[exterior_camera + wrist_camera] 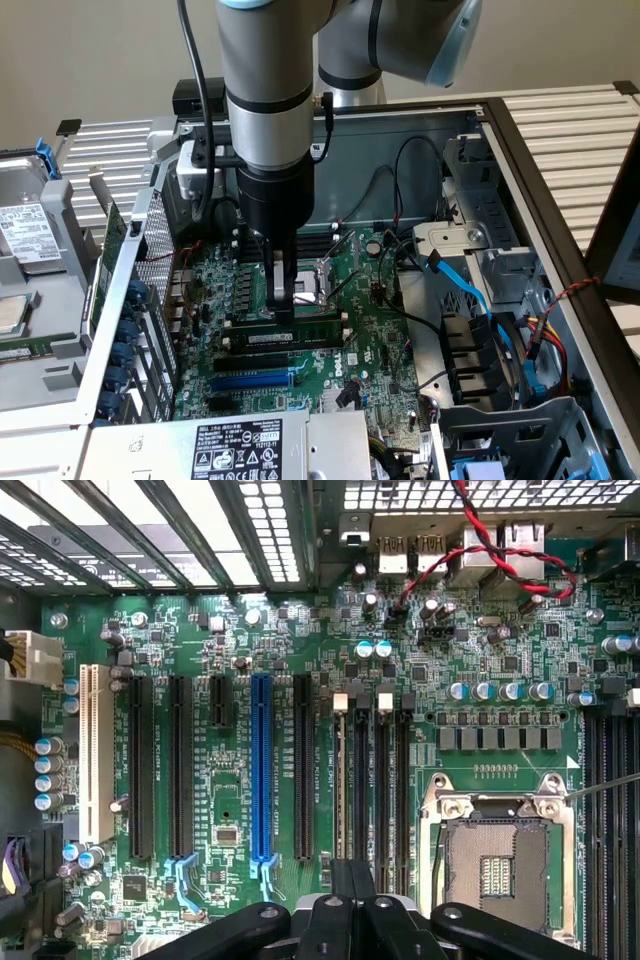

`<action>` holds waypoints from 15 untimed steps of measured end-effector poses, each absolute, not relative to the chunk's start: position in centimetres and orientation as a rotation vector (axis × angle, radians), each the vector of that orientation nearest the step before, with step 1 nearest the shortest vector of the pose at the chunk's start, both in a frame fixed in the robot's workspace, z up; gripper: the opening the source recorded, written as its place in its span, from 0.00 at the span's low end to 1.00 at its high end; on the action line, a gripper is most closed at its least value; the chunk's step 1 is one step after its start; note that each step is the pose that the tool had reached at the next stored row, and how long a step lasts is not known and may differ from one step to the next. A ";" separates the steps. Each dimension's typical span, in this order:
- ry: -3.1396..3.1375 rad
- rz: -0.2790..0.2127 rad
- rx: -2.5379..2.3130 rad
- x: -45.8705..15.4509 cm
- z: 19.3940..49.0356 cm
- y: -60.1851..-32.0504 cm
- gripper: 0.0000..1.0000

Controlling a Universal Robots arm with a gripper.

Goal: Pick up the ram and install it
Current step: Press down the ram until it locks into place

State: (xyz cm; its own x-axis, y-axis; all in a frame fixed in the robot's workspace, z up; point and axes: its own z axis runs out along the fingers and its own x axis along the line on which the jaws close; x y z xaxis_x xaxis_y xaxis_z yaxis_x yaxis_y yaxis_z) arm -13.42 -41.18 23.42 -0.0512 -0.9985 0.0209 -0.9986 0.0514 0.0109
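The ram (310, 335), a long green stick with a white label, stands on edge in a black memory slot of the motherboard (370, 330) inside the open computer case. My gripper (283, 308) reaches straight down onto its top edge near the stick's middle, fingers shut together and apparently not clamped around it. In the wrist view the ram (341, 780) appears edge-on as a thin line between white latches, running under my gripper (352, 872). Empty black memory slots (385, 780) lie right beside it.
A blue expansion slot (250, 380) (261, 770) and black slots lie beside the memory slots. The open CPU socket (495, 855) sits close by. Blue cables (470, 290) and drive bays fill the exterior view's right. Red-black wires (480, 550) cross near the rear ports. Case walls (420, 140) enclose the board.
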 end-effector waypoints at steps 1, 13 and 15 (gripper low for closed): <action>-2.262 0.010 2.148 -13.4 23.4 -41.2 0.10; -2.262 0.013 2.149 -13.5 23.1 -41.2 0.10; -2.262 0.013 2.149 -13.5 23.1 -41.2 0.10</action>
State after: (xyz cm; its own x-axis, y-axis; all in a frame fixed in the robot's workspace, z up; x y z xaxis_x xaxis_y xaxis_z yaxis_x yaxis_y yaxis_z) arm -13.48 -41.25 23.11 -0.0513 -0.9985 0.0211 -0.9986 0.0515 0.0087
